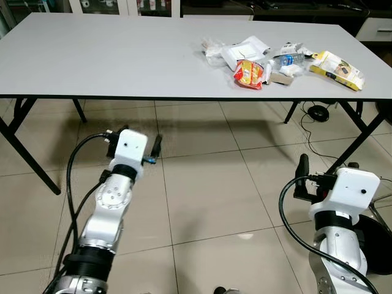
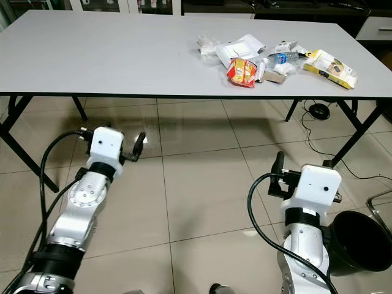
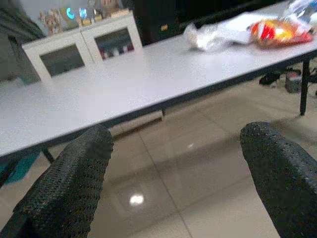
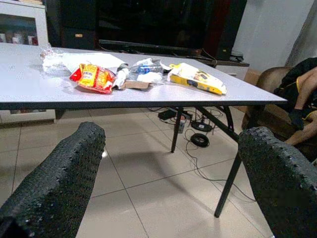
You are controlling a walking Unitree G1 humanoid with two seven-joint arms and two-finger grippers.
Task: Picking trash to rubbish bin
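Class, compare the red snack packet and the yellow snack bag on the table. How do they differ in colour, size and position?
The red snack packet is red and orange; the yellow snack bag is yellow with a dark patch. The red packet looks smaller and crumpled; the yellow bag looks longer and flatter. The red packet lies within the heap of trash, while the yellow bag lies at the heap's right end, nearest the table's right edge. Both lie on the white table.

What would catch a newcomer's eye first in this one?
The heap of trash on the far right part of the white table: a red and orange snack packet at its front, a yellow bag at its right end. Next, the left gripper and right gripper, both open and empty, above table-top height short of the table, with a black bin beside the right arm.
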